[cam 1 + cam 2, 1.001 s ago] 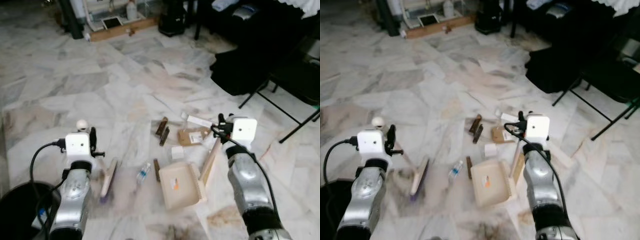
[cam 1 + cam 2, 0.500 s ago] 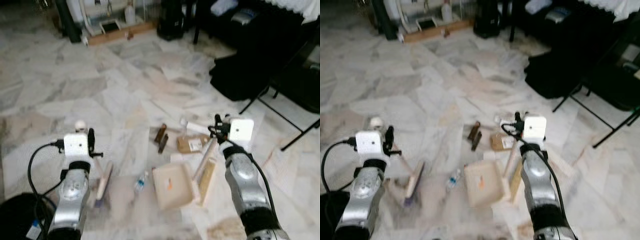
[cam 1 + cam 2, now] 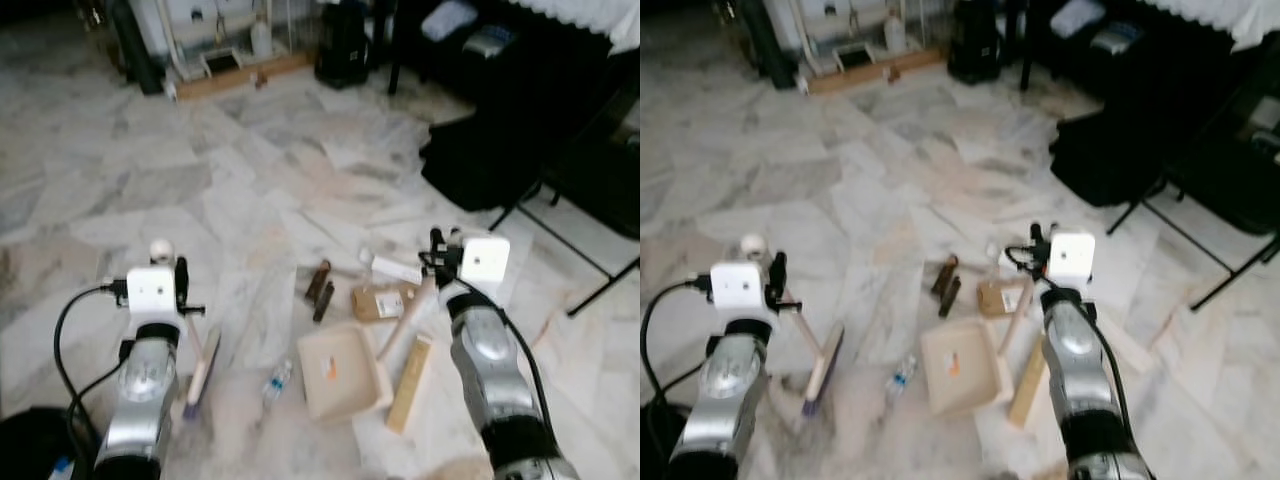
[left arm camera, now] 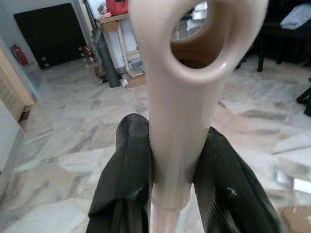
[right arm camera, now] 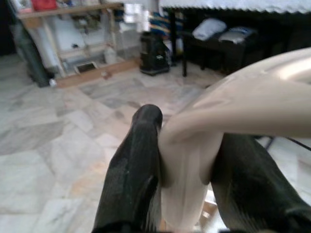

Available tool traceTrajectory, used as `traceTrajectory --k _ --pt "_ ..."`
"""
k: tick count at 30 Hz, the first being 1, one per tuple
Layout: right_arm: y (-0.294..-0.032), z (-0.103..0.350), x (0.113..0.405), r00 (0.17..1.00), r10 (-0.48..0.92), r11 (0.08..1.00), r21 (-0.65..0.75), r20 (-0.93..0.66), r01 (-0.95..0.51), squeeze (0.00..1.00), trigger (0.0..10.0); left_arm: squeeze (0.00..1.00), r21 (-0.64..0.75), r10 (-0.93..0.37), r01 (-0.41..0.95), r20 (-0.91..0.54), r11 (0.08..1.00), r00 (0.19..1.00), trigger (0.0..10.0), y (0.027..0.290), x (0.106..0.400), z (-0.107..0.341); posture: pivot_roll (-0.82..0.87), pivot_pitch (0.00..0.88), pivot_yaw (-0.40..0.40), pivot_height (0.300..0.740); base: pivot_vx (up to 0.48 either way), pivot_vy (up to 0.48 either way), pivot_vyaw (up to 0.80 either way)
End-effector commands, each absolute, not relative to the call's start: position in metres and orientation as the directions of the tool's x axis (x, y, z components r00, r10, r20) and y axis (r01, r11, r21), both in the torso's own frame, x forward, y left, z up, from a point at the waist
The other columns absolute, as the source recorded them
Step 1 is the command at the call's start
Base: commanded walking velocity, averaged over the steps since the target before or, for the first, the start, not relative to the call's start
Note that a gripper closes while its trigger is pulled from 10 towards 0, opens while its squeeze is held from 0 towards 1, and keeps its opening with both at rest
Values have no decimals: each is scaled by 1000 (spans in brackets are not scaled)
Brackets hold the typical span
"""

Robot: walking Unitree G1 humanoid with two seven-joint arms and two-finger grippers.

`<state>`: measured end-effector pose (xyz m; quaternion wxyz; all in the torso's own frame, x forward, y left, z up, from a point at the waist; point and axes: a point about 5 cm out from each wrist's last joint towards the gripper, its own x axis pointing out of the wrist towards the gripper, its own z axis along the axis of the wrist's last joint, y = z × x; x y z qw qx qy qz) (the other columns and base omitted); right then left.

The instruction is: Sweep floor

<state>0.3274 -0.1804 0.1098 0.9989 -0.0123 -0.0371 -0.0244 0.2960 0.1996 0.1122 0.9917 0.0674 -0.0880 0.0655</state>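
Head views. The left gripper [image 3: 183,283] held the handle of the broom [image 3: 197,372], whose head rested on the marble floor [image 3: 200,180] just ahead of the left arm. The right gripper [image 3: 437,252] held the handle of the dustpan [image 3: 340,372], which was just above the floor between the two arms. Litter lay around the pan: a small plastic bottle [image 3: 272,385] between broom and pan, two dark brown pieces [image 3: 319,286] beyond the pan, a cardboard box [image 3: 377,302] and a white carton [image 3: 397,269] near the right gripper, and a long tan box [image 3: 409,382] just beside the pan on the right. A folding chair [image 3: 570,190] stood well apart on the right.

Left wrist view. Both black fingers [image 4: 127,165] were clenched on the cream broom handle [image 4: 181,97], just below its hanging loop.

Right wrist view. The black fingers [image 5: 137,160] were clamped on the cream dustpan handle [image 5: 214,126], one on each side.

Step in hand, as judged: collection, with both tools gripped and the pan still off the floor, yet no litter visibly inside it. The next move would call for drawing the broom head across the floor toward the pan, taking the bottle first. The pan's open edge could not be made out, so its alignment with the sweep should be verified. The pan should be held firmly against the floor.
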Motion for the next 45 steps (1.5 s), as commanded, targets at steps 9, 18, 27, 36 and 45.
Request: traceTrajectory --k 9,18,27,36,45 --pt "-178 123 333 991 -37 999 -35 129 42 0 10000 0 125 136 -168 236 978 962 10000 206 295 122 30 115 30 740 182 0 0" --pt "-183 107 334 994 -79 996 -40 75 82 0 10000 0 128 126 -159 230 979 965 10000 205 295 121 35 125 28 740 0 0 0" --pt "-184 89 331 993 -121 991 -56 6 121 0 10000 0 133 127 -159 224 978 966 10000 206 293 121 43 139 26 740 0 0 0" --pt "-187 86 334 981 -196 977 -81 -3 195 0 10000 0 134 126 -157 219 978 968 10000 206 291 120 44 150 26 740 0 0 0" --pt "-214 79 329 924 -378 915 -174 -57 364 0 10000 0 133 133 -163 213 977 968 10000 208 288 118 46 158 22 740 0 0 0"
